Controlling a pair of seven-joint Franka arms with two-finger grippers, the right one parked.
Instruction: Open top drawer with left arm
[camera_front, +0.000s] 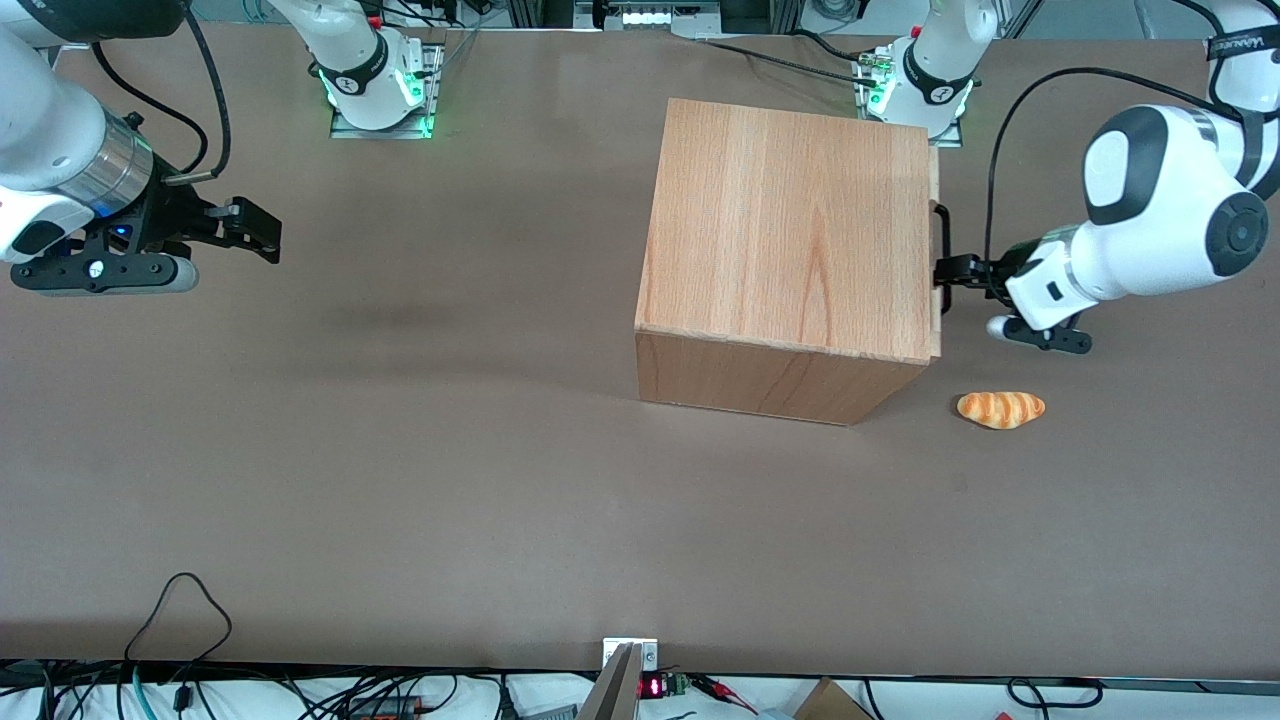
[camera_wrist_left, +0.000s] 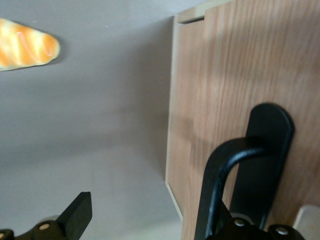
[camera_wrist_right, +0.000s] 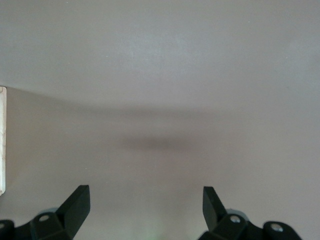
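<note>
The left arm's small black gripper (camera_front: 950, 270) sits right at the slim black bar handle (camera_front: 940, 258) on the face of the cabinet that looks toward the working arm's end of the table. Seen from the wrist, its fingers stand wide apart: 1 wedge-shaped black finger (camera_wrist_left: 75, 216) hangs over bare table off the drawer's edge, while the handle (camera_wrist_left: 225, 175), a smooth curved bar rising from a rounded matte-black mounting plate, lies between the 2 fingers, close to the other finger's base; no clamp on the bar is visible. The top drawer (camera_front: 936, 255) shows in the front view only as a thin pale-wood edge standing a little proud of the box; in the wrist view its flat front panel (camera_wrist_left: 220, 90) shows fine straight grain and a narrow seam along its edge. The left arm (camera_front: 1150, 215) is glossy white with a round black joint cap. The cabinet (camera_front: 790, 230) is a plain, blocky wooden cube with warm, streaky grain on top. Nearer the front camera than the gripper, a small glossy, orange-striped bread roll (camera_front: 1000, 409) lies on the matte grey-brown table (camera_front: 400, 480), apart from the cabinet.
</note>
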